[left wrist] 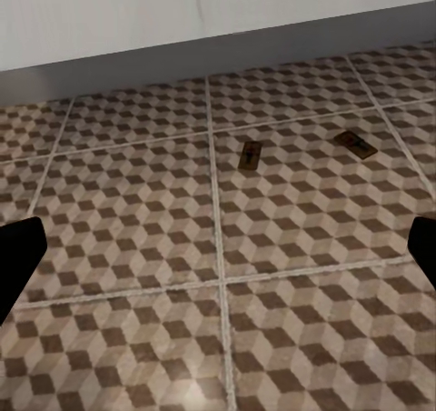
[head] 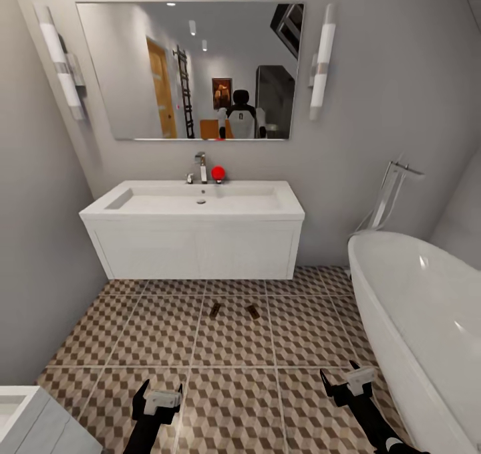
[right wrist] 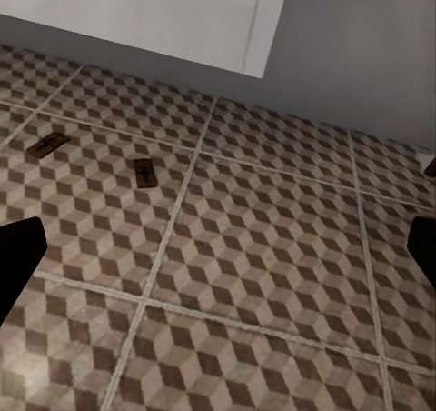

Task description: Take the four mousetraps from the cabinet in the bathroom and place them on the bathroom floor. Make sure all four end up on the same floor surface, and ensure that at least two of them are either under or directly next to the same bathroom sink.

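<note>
Two mousetraps lie flat on the bathroom floor (head: 234, 400), under or right at the front edge of the white vanity that carries the bathroom sink (head: 200, 200). The left mousetrap (head: 214, 309) (left wrist: 250, 155) (right wrist: 50, 144) and the right mousetrap (head: 252, 311) (left wrist: 355, 144) (right wrist: 143, 172) sit a short gap apart. My left gripper (head: 160, 392) (left wrist: 218, 256) hovers low over the tiles, open and empty, well short of the traps. My right gripper (head: 339, 375) (right wrist: 218, 256) is also open and empty, near the bathtub. The cabinet is out of view.
A white oval bathtub (head: 427, 320) with a chrome floor tap (head: 391, 190) fills the right side. A white fixture corner (head: 27, 417) juts in at the bottom left. A mirror (head: 190, 69) hangs above the sink; a red ball (head: 218, 172) sits by the tap. Grey walls close both sides.
</note>
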Tool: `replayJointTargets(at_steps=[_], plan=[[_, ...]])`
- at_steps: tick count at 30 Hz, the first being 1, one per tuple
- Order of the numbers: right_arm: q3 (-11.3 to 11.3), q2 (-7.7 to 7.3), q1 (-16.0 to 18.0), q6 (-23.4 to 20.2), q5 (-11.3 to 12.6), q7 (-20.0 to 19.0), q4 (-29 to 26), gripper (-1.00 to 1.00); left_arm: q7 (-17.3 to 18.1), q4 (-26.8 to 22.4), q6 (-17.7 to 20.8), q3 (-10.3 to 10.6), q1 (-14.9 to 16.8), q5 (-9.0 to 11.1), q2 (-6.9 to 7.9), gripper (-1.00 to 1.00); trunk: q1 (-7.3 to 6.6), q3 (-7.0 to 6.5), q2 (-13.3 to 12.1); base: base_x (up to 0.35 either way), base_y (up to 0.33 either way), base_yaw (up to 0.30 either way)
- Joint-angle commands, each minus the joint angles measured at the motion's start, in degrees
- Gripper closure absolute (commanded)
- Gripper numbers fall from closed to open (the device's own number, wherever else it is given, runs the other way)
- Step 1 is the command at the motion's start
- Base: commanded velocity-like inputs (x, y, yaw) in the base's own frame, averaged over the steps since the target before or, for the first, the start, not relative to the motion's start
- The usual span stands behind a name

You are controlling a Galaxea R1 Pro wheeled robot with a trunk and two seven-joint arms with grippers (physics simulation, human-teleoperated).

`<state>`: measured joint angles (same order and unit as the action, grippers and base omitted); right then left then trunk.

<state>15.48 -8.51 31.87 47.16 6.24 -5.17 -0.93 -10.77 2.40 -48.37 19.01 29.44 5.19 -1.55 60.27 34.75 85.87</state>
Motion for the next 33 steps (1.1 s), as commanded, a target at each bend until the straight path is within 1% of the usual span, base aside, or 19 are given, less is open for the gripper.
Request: replayJointTargets(at_steps=[1, 33], plan=[[0.16, -0.02, 0.04, 0.13, 0.62, -0.54, 0.03, -1.0, -0.04, 0.23, -0.32, 0.5, 0.09, 0.52, -0.04, -1.0, -0.23, -0.13, -0.39, 0.0, 0.0, 0.0], [0.16, 0.07, -0.02, 0.12, 0.61, -0.39, 0.05, -1.0, -0.04, 0.23, -0.32, 0.46, 0.09, 0.52, 0.0, -1.0, -7.26, -5.88, -13.22, 0.0, 0.0, 0.0]])
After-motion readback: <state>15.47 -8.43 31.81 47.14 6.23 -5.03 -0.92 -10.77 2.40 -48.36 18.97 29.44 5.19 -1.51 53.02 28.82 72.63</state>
